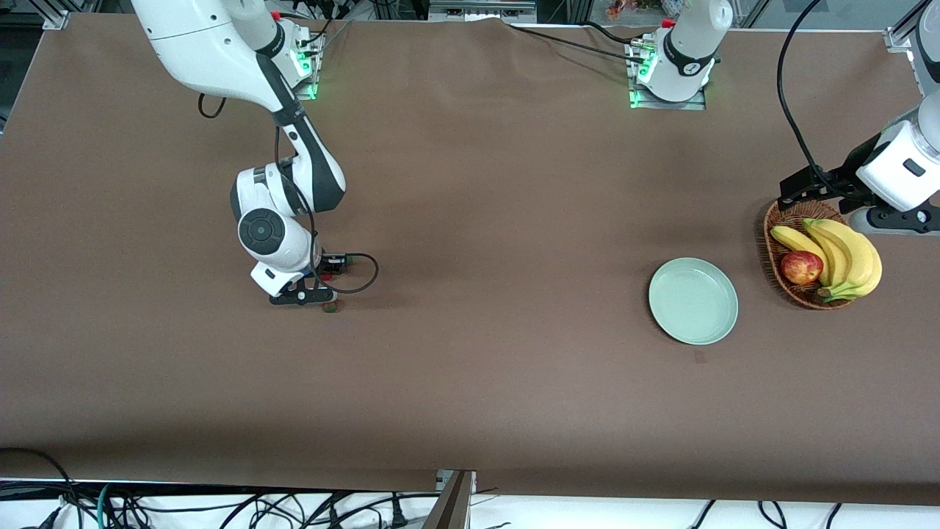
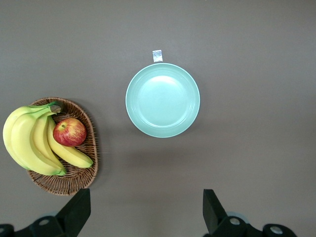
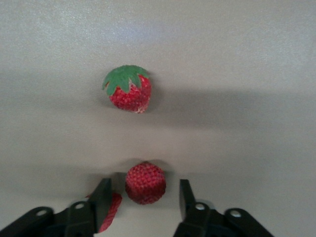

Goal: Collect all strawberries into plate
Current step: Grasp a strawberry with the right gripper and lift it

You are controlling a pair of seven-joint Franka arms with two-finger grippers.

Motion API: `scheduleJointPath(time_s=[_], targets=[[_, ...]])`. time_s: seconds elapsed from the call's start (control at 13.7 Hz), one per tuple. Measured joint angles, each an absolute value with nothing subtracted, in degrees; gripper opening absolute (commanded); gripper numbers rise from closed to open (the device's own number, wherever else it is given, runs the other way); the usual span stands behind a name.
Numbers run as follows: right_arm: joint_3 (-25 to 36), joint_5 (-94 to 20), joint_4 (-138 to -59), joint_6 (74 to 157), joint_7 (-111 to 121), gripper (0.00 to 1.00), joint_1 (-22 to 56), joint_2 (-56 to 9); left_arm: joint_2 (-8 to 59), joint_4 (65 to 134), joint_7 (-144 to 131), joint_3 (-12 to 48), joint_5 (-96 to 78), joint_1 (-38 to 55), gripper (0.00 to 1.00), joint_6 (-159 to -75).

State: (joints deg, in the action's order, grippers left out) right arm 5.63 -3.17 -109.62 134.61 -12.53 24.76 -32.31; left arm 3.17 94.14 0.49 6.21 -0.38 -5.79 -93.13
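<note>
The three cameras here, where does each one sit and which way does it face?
Front view: high across the table, facing both arm bases; shows the right hand low at the strawberries, the left hand over the basket, and the plate.
Left wrist view: on the left arm, looking down at plate and basket; its own open fingers show.
Right wrist view: on the right arm, looking down at the strawberries; its own fingers flank one.
Front and left wrist views share plate and basket.

three strawberries [image 3: 145,182] [image 3: 127,89] [image 3: 109,212] are counted, one only partly seen. one plate [image 1: 693,300], one basket [image 1: 781,272], one apple [image 1: 801,267] and one banana bunch [image 1: 844,257] are seen.
</note>
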Motion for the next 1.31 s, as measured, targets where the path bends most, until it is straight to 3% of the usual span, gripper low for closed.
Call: scheduleJointPath(time_s=[0.22, 0.51, 0.58, 0.95, 1.17, 1.31], targets=[[5.8, -3.2, -109.6, 134.8, -12.5, 0.51, 24.6, -32.3, 3.2, 94.1, 0.5, 6.2, -0.4, -5.8, 1.00, -93.1], [5.8, -3.2, -109.6, 135.6, -12.5, 0.19, 23.6, -32.3, 3.2, 94.1, 0.5, 6.2, -0.4, -5.8, 1.00, -93.1], [5.8, -3.2, -109.6, 135.6, -12.5, 0.15, 23.6, -32.3, 3.2, 94.1, 0.5, 6.2, -0.4, -5.8, 1.00, -93.1], [5.8, -3.2, -109.6, 135.6, -12.5, 0.03, 23.6, -32.3, 3.2, 94.1, 0.5, 6.2, -0.4, -5.8, 1.00, -93.1], [5.8, -3.2, -108.7, 134.7, -12.5, 0.02, 23.6, -31.8, 3.2, 94.1, 0.5, 6.2, -0.4, -5.8, 1.00, -93.1], [5.7, -3.2, -104.7, 128.9, -13.4, 0.02, 23.7, -31.2, 3.2, 94.1, 0.5, 6.2, -0.4, -5.8, 1.00, -93.1]])
